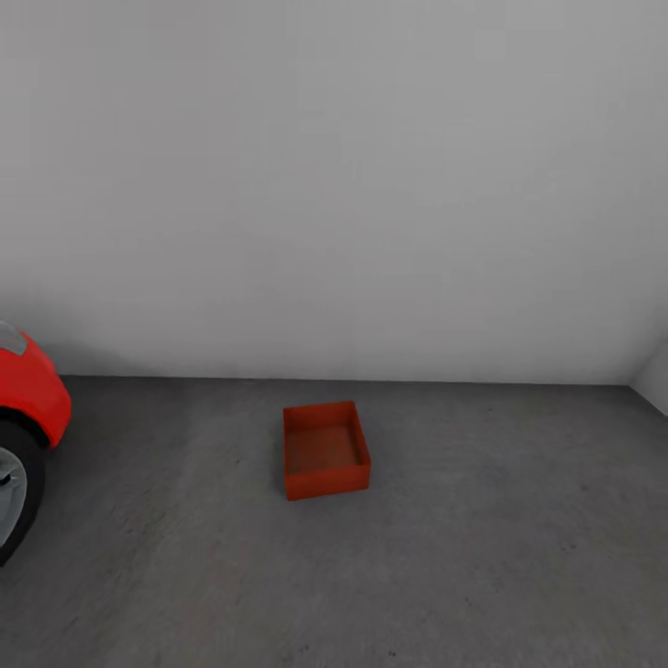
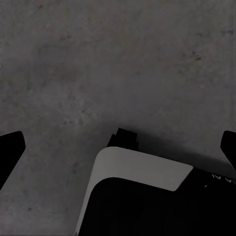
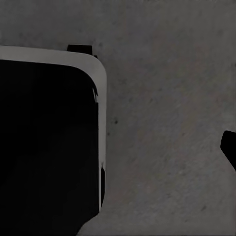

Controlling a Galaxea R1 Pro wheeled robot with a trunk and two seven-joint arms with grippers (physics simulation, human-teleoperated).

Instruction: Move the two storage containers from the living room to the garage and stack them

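While the head cam looks down at the garage corner, here is each view in turn.

Head view, bin: one orange-red storage container [image 1: 325, 450] sits upright on the dark grey floor [image 1: 482, 557], open top up, nothing in it, near the white wall [image 1: 334, 186], about 12 o'clock from the robot.
Head view, why there: prob. set down as the base of the stack; flat on the concrete, apart from the car, so a 2nd bin can drop on it.
Head view, 2nd bin: I see one bin here, so the stacking half looks not yet done.
Head view, car: red car [image 1: 32, 399] w/ its wheel [image 1: 14, 496] at approx 9 o'clock of the bin, well apart.
Head view, room: bare white walls, corner at approx 3 o'clock, matte mottled concrete-like floor.
L wrist view, tool: left gripper [image 2: 118, 147] points at bare floor; dark fingertips [image 2: 11, 147] at both pic edges, spread wide, nothing between them.
L wrist view, body: robot base [image 2: 142, 169], white-edged and black, below the gripper.
R wrist view, tool: right gripper, one dark fingertip [image 3: 229, 147] at the pic edge; spread or closed, can't tell. Nothing seen held.
R wrist view, body: black base panel w/ white rim [image 3: 101, 123] over the same grey floor.
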